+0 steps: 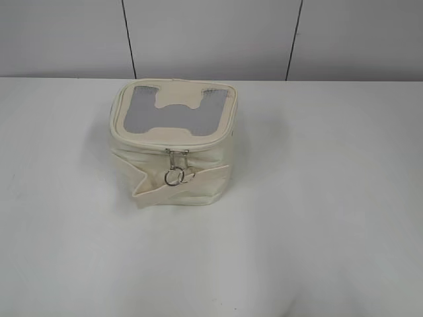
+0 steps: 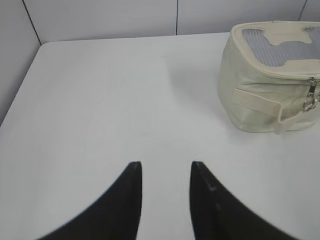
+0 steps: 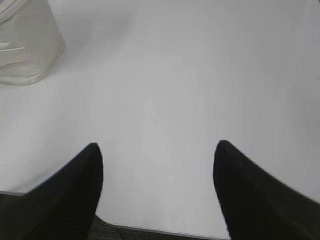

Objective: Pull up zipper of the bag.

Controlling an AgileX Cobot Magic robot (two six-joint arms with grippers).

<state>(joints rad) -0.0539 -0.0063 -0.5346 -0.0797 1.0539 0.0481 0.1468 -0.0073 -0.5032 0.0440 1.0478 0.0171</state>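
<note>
1. Cream fabric bag [image 1: 173,142] sits upright on the white table [image 1: 317,218], a bit to 11 o'clock of table centre in the exterior view.
2. Bag top is cream with an H-shaped grey mesh panel [image 1: 135,113] in it.
3. Zipper [image 1: 175,140] runs round the top rim; its silver pulls [image 1: 177,168] hang down the front face at 6 o'clock, round rings overlapping, resting against the wide strap [image 1: 198,181].
4. Strap wraps the body; loose end [image 1: 144,196] sticks out at the bag's 7 o'clock corner.
5. Left gripper [image 2: 165,170]: two dark fingers [image 2: 127,200] with a moderate gap between them, holding nothing, above bare table. Bag [image 2: 270,75] is at 2 o'clock in the left wrist view, well apart from it; pulls [image 2: 312,95] show at that view's right edge.
6. Right gripper [image 3: 157,150]: fingers [image 3: 75,190] spread wide, nothing held, hovering near the table's front edge. Only a corner of the bag [image 3: 27,45] shows at 10 o'clock in the right wrist view, well apart.
7. Neither gripper shows in the exterior view.
8. Grey panelled wall [image 1: 211,36] behind the table at 12 o'clock.
</note>
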